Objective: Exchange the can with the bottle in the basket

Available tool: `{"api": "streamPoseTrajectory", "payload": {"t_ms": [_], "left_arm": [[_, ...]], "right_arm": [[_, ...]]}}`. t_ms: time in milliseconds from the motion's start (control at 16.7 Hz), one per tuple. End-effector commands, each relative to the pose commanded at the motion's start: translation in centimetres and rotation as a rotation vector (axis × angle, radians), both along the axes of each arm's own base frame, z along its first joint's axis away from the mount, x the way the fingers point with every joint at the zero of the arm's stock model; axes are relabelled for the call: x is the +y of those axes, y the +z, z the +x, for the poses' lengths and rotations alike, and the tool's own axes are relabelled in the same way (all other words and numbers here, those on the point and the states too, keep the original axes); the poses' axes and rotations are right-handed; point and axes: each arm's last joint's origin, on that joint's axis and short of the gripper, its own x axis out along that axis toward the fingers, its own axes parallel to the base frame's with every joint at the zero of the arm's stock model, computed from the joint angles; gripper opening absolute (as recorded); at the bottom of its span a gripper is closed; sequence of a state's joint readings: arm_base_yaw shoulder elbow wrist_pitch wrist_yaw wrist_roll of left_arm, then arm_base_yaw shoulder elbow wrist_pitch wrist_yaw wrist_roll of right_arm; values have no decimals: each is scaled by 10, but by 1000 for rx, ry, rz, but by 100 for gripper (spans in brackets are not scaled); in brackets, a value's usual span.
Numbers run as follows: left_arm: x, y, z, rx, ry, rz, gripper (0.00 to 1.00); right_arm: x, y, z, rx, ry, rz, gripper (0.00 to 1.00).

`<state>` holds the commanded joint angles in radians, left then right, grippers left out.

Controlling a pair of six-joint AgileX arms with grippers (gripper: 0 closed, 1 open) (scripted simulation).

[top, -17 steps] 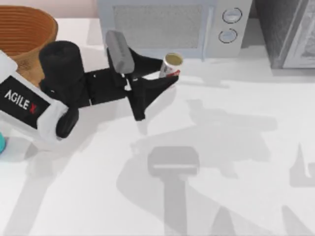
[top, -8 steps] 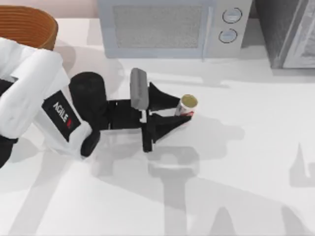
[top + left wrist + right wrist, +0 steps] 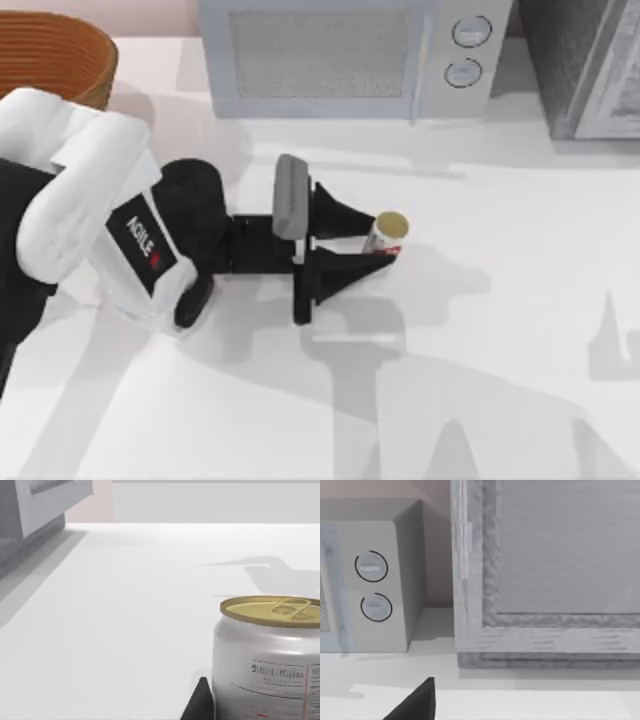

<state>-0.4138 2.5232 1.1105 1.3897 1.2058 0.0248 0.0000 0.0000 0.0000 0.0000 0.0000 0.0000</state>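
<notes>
The left gripper point(image 3: 385, 245) of an AgileX arm pair clamps the can point(image 3: 386, 232) on the white desk point(image 3: 520, 300), one black finger point(image 3: 345, 213) on the far side and the other point(image 3: 345, 272) on the near side, both pressed against its wall. The can stands upright near the middle of the desk, well in front of the microwave point(image 3: 345, 55) that lines the back edge. Seen from above, the can shows a dull gold round top and a strip of red label where it meets the near finger. The left arm point(image 3: 120, 235) reaches in from the desk's left edge, and its white casing carries the word AGILE in white letters on a black panel, followed by a red mark.

The left wrist view brings the can point(image 3: 267, 655) close: a gold lid with a pull tab, a silver-white wall, and a panel of small grey print too fine to read, with a speck of red at its foot. A black fingertip point(image 3: 200, 702) touches the left side of the can's wall.

The basket point(image 3: 55, 55), orange-brown wicker, sits at the back left corner of the desk, partly hidden by the arm.

The right wrist view looks at the microwave point(image 3: 370, 580) with its two round dials, beside a grey cabinet point(image 3: 545, 570); one dark fingertip point(image 3: 417, 702) shows, and whether the right gripper is spread or closed cannot be told
</notes>
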Motion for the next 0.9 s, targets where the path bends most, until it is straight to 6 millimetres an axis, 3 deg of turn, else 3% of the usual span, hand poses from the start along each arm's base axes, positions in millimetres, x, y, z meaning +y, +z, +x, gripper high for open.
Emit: {"api": "streamPoseTrajectory", "payload": {"t_ms": [180,900], "left_arm": [[0,0,0,0,0,0,0],[0,0,0,0,0,0,90]], "right_arm": [[0,0,0,0,0,0,100],[0,0,0,0,0,0,100]]}}
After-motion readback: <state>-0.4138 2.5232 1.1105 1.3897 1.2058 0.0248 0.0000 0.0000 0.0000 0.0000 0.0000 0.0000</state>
